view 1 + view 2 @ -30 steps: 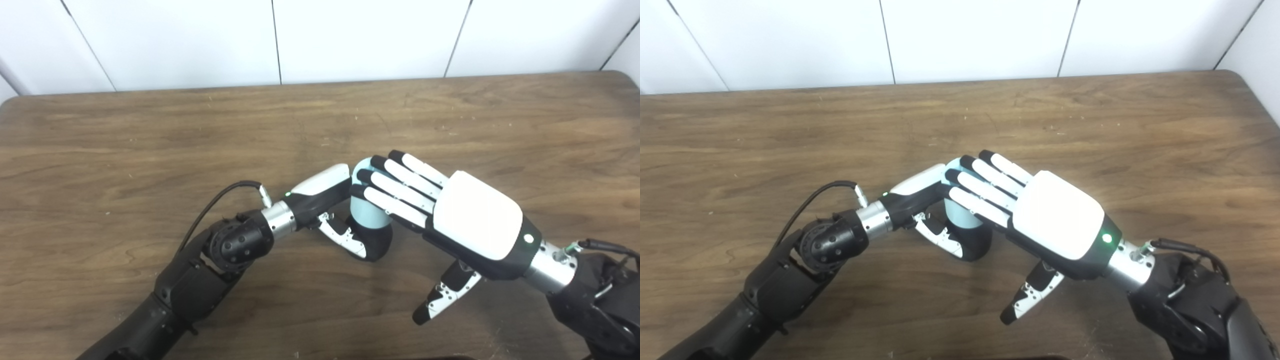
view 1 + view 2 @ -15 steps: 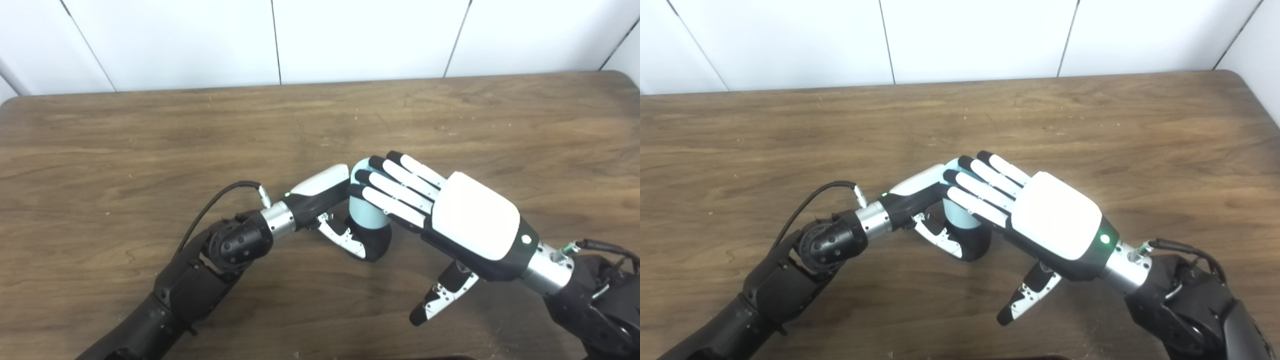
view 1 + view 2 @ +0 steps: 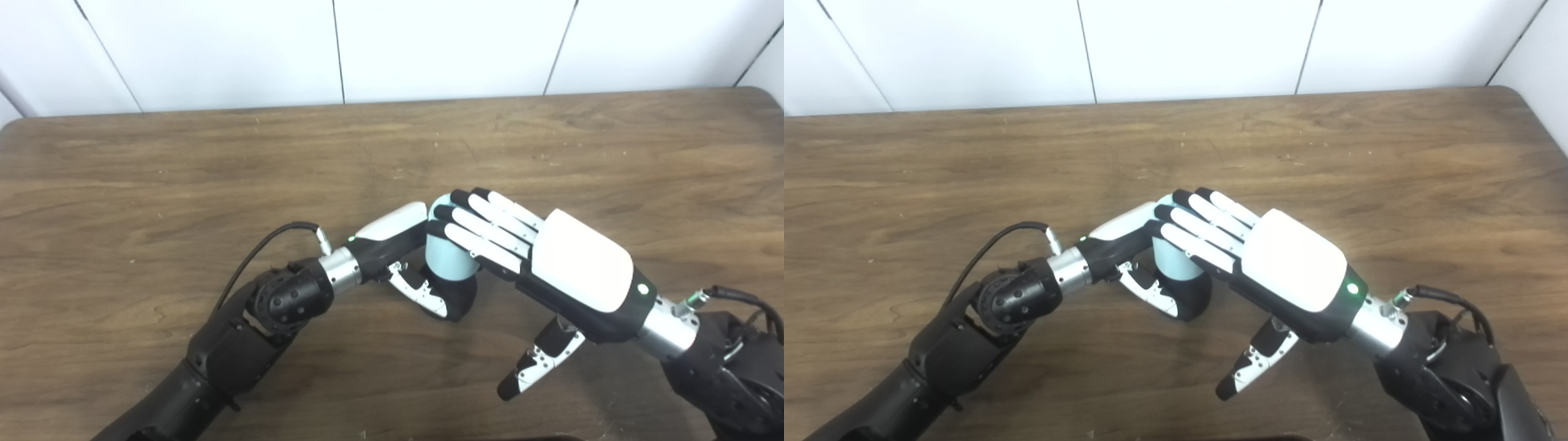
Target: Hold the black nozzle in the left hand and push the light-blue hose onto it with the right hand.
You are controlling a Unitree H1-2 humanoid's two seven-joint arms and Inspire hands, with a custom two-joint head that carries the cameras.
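No writing is legible. The left hand (image 3: 407, 245) clasps the black nozzle (image 3: 459, 297) standing on the worktop (image 3: 184, 165). The light-blue hose (image 3: 447, 260) sits upright on it, under the right hand (image 3: 551, 257), whose spread fingers (image 3: 484, 223) rest flat on top, thumb apart.

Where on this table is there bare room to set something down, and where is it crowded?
Free: the far strip of the table by the wall, and both ends. Crowded: the near middle, where the left hand and right hand meet at the light-blue hose on the black nozzle.
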